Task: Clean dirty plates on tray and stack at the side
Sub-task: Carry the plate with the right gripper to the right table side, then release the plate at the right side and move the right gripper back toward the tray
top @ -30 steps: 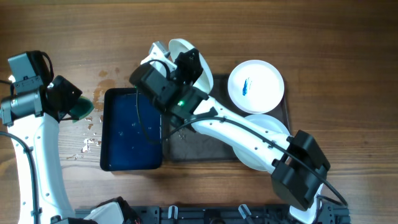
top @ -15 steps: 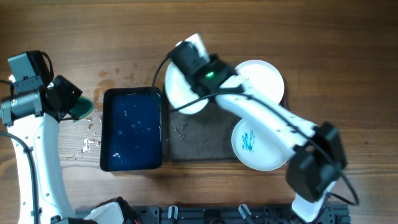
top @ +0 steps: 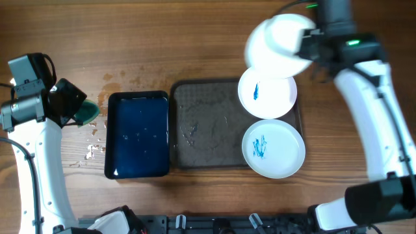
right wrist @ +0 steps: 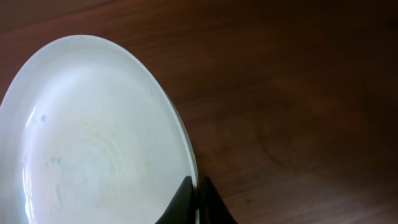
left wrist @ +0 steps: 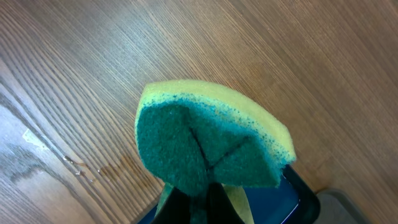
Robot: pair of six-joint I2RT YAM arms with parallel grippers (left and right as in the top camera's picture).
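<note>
My right gripper (top: 311, 40) is shut on the rim of a clean white plate (top: 278, 44) and holds it in the air above the wood past the far right corner of the grey-brown tray (top: 208, 130). In the right wrist view the fingers (right wrist: 196, 190) pinch the plate's edge (right wrist: 93, 137). Two white plates with blue scribbles lie on the tray's right side, one far (top: 267, 91), one near (top: 273, 149). My left gripper (top: 77, 109) is shut on a green and yellow sponge (left wrist: 208, 140) at the far left, above the wood.
A dark blue tray (top: 138, 134) holding water lies left of the grey-brown tray. Water drops and splashes (top: 91, 140) mark the wood beside it. The grey-brown tray's left half is wet.
My right arm has swung the held plate from over the trays' far edge to the right, past the far right corner of the grey-brown tray. The left arm has not moved.
</note>
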